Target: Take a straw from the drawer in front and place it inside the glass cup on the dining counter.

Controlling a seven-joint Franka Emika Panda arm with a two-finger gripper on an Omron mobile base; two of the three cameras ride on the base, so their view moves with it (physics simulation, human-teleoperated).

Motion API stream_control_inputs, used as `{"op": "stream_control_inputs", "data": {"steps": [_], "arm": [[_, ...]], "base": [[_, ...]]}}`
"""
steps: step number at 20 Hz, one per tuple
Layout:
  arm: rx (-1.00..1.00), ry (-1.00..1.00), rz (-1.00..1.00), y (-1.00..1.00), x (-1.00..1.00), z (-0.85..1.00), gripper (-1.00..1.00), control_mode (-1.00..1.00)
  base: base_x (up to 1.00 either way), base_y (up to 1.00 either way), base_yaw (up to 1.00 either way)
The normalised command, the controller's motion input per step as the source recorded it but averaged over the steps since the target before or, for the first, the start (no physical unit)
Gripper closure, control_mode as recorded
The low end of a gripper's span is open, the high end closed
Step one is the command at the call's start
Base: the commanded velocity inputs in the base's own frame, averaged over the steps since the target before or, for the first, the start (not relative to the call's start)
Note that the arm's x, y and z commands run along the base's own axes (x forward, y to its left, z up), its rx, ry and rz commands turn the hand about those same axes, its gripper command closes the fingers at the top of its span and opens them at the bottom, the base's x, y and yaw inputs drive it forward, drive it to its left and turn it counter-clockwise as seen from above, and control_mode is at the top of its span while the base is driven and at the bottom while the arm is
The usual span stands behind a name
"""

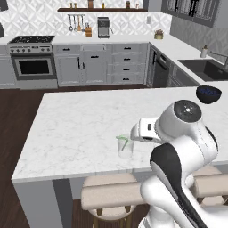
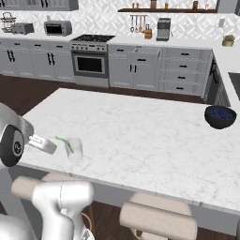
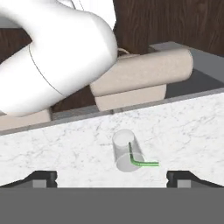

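Green against clear glass: the straw [image 3: 139, 162] already sits inside the glass cup [image 3: 127, 150], its lower end in the tumbler and its upper part leaning out over the rim. The cup stands upright on the marble bench [image 1: 80, 124], close to the near edge, just above the stools.

Your hand [image 3: 111, 177] hangs over the cup with its two tips spread wide, pinching nothing; the straw is free of it.

From here I judge the risks to be these:
- The straw leans well out over the rim, so a brush from a tip as you pull away could flick it out onto the marble.
- The cup is light and near the edge. A sideways knock from the hand or the arm's forward link could tip it or push it off towards the stools.
- Dragging the hand low across the bench would be the likely cause of either; lifting straight away from the cup looks safer.

Count of what you have in sight:
- one straw
- one glass cup
- one black bowl [image 2: 220, 116], well apart at the far right of the bench
- two padded stools [image 1: 109, 193] at the near side
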Motion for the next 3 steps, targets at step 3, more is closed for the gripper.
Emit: {"op": "stream_control_inputs", "data": {"steps": [3], "arm": [[0.05, 0.0, 0.0, -0.09, -0.15, 0.23, -1.0, -1.0]], "base": [[0.0, 0.0, 0.0]]}}
